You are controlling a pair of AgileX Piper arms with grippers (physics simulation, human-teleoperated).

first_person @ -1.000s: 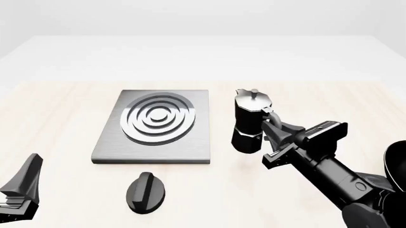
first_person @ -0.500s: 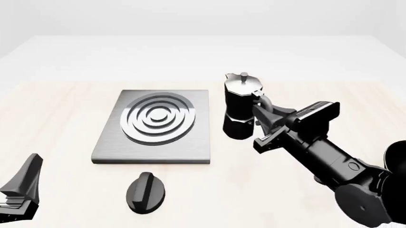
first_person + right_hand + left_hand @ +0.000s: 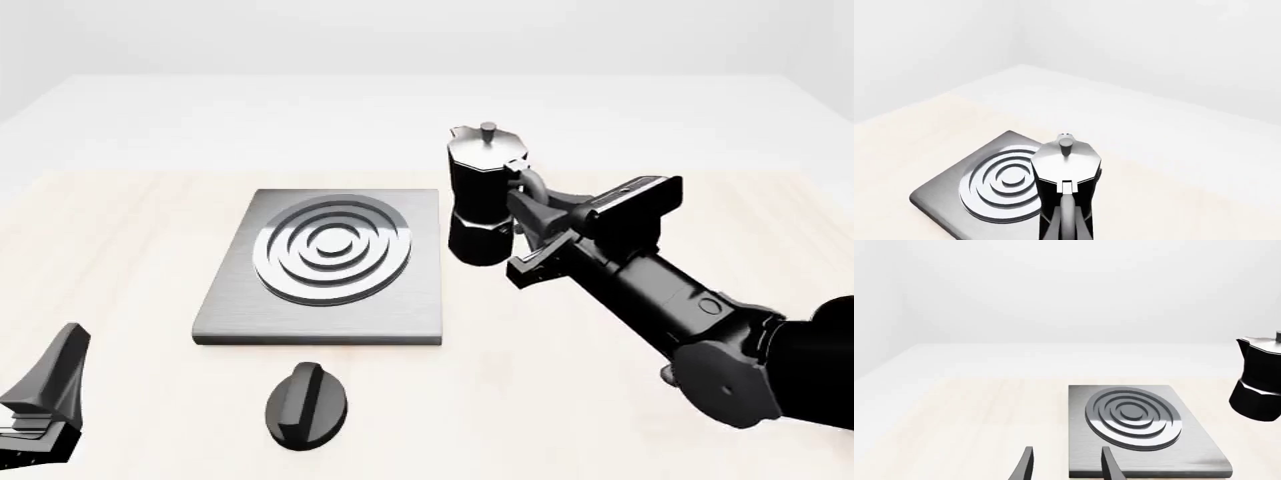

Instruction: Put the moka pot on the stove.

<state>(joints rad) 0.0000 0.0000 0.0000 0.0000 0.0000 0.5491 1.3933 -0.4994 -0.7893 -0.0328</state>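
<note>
left gripper [image 3: 40,405]: nearest the camera, on the near side of the stove and well apart from it; the left wrist view shows its fingers [image 3: 1026,465] spread with nothing between them.
black knob [image 3: 307,402]: lies on the table [image 3: 120,240] just off the stove's near edge, out of the carry path as far as I can judge.
stove [image 3: 414,300]: flat grey slab with silver burner rings, nothing on it.
right gripper [image 3: 534,225]: beyond the stove's right edge, fingers pinching the moka pot's side handle.
moka pot [image 3: 478,200]: held upright in the air just to the right of the stove's far right corner, not yet over the rings.
risk, grip: the hold is on the curved handle alone, so the pot could swing or tip about it if the arm turns quickly.
risk, landing: lowered from here it would likely catch the slab's edge and rock off; it needs to travel further over the rings first.
risk, rings: the raised rings may leave the base uneven if it is set off-centre.
front view only: shows the knob, both arms and the pot's gap from the slab.
left wrist view only: shows the pot's base clear of the table, at the frame's edge.
right wrist view only: looks down on the silver lid [image 3: 1066,161], which hides the contact at the handle.
</note>
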